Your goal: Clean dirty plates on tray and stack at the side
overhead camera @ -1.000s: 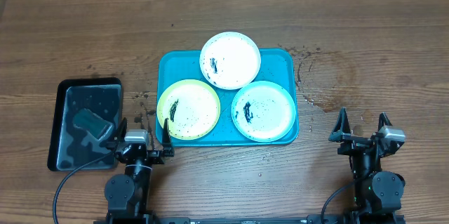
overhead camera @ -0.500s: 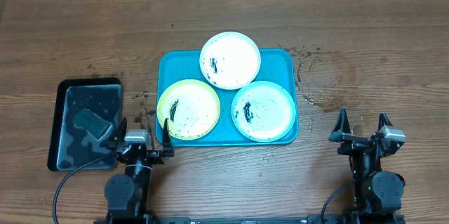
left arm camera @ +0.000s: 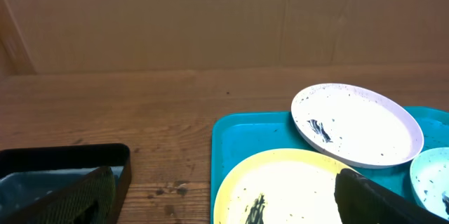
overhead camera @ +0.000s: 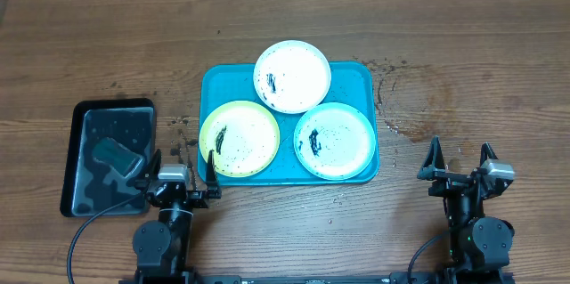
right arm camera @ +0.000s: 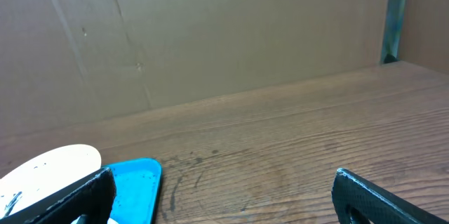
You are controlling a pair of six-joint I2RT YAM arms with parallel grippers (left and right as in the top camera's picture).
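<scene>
Three dirty plates lie on the turquoise tray in the overhead view: a white plate at the back, a yellow-green plate front left and a light blue plate front right, all with dark smears. My left gripper stands open just off the tray's front left corner, holding nothing. In the left wrist view the yellow-green plate lies ahead of the right finger. My right gripper is open over bare wood, to the right of the tray.
A black tray with a dark sponge sits at the left, beside the left arm. Dark specks and a ring stain mark the wood to the right of the turquoise tray. A cardboard wall rises behind the table.
</scene>
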